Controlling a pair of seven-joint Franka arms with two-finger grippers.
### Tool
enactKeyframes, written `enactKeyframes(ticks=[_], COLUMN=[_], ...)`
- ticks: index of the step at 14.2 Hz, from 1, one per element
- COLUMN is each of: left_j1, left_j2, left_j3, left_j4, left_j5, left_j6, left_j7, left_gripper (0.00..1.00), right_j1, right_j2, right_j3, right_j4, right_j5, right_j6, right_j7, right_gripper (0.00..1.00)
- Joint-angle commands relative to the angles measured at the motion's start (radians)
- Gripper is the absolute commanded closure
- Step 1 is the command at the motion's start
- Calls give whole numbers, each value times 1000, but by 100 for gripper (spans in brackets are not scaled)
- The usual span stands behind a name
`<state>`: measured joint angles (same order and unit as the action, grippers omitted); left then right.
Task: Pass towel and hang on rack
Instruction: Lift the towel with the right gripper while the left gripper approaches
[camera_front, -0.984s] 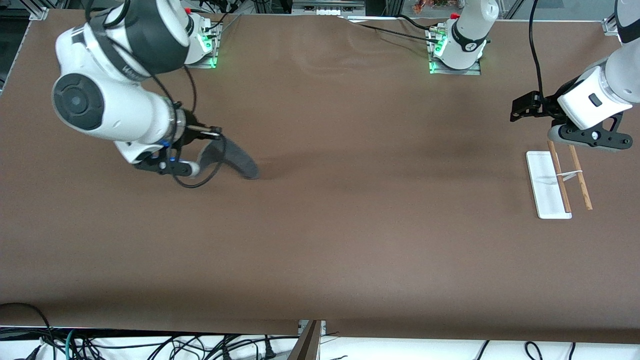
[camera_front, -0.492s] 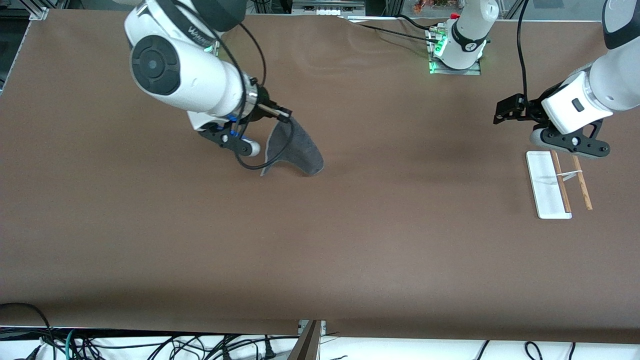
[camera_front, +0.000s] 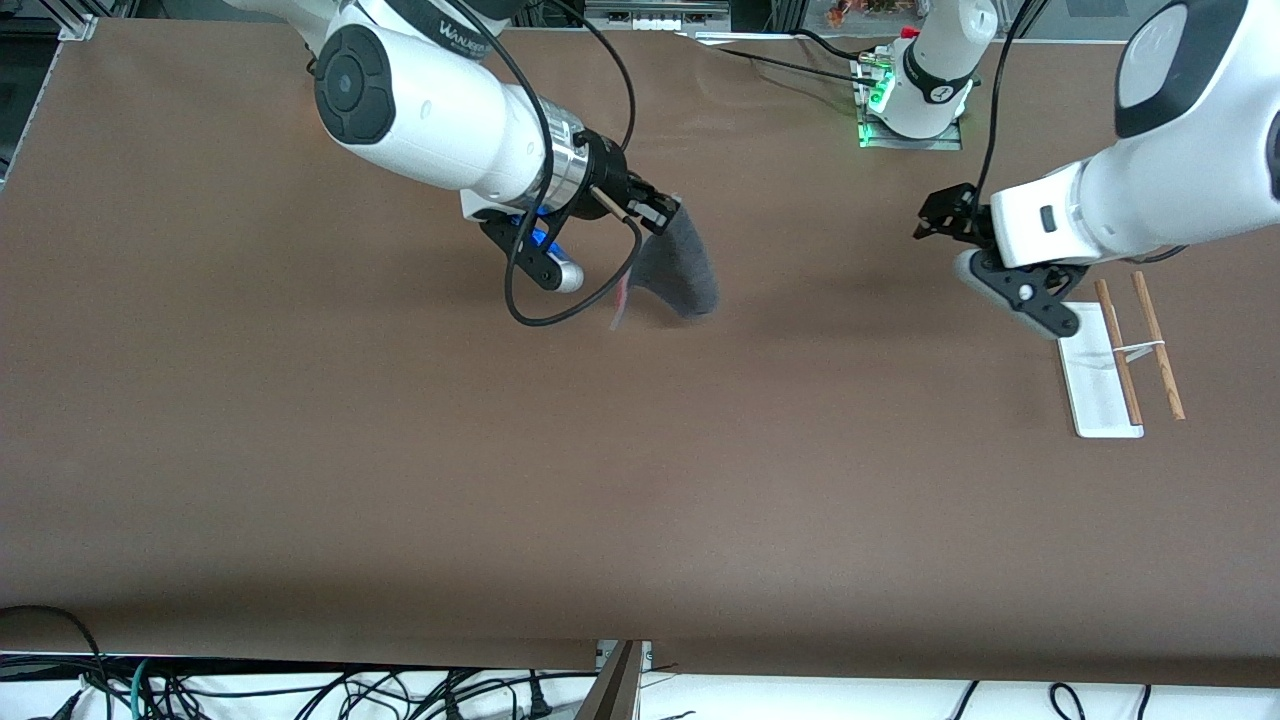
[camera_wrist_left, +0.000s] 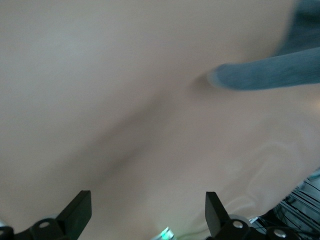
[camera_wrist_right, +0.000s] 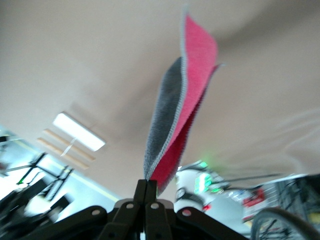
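Observation:
My right gripper (camera_front: 662, 213) is shut on one corner of the towel (camera_front: 685, 268), which hangs dark grey above the middle of the table. In the right wrist view the towel (camera_wrist_right: 181, 112) shows a grey face and a pink face above the closed gripper (camera_wrist_right: 146, 187). My left gripper (camera_front: 935, 212) is open and empty, in the air between the towel and the rack (camera_front: 1120, 350). In the left wrist view its fingers stand wide apart (camera_wrist_left: 146, 200) and the towel (camera_wrist_left: 270, 75) shows ahead. The rack has a white base and two brown rods.
The rack stands at the left arm's end of the table; it also shows in the right wrist view (camera_wrist_right: 75, 137). Both arm bases (camera_front: 915, 95) stand along the table's edge farthest from the front camera. Cables hang below the near edge.
My right gripper has carried the towel from the right arm's end toward the table's middle. My left gripper has moved from over the rack toward the towel.

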<state>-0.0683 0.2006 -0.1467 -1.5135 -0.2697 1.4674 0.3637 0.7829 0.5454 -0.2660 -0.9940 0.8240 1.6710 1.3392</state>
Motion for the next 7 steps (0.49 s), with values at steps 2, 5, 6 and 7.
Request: enactKeyframes(ticks=[2, 5, 6, 7], left_j1=[-2, -16, -16, -16], left_j2=[25, 68, 86, 101], left_j3=[-57, -60, -60, -60], left_j4=[-22, -31, -31, -31], left_j5=[-89, -140, -178, -204], left_j6=[77, 93, 96, 102], left_j7=[211, 389, 467, 545], left_gripper=[0, 0, 0, 0], right_j1=[6, 22, 25, 33], right_j2=[18, 18, 18, 18], right_j3=[-15, -12, -10, -12], right_j4=[46, 48, 52, 54], right_j5=[99, 118, 118, 118], right_j6=[90, 186, 209, 234], right_j7=[128, 205, 228, 251], right_gripper=[100, 100, 100, 100])
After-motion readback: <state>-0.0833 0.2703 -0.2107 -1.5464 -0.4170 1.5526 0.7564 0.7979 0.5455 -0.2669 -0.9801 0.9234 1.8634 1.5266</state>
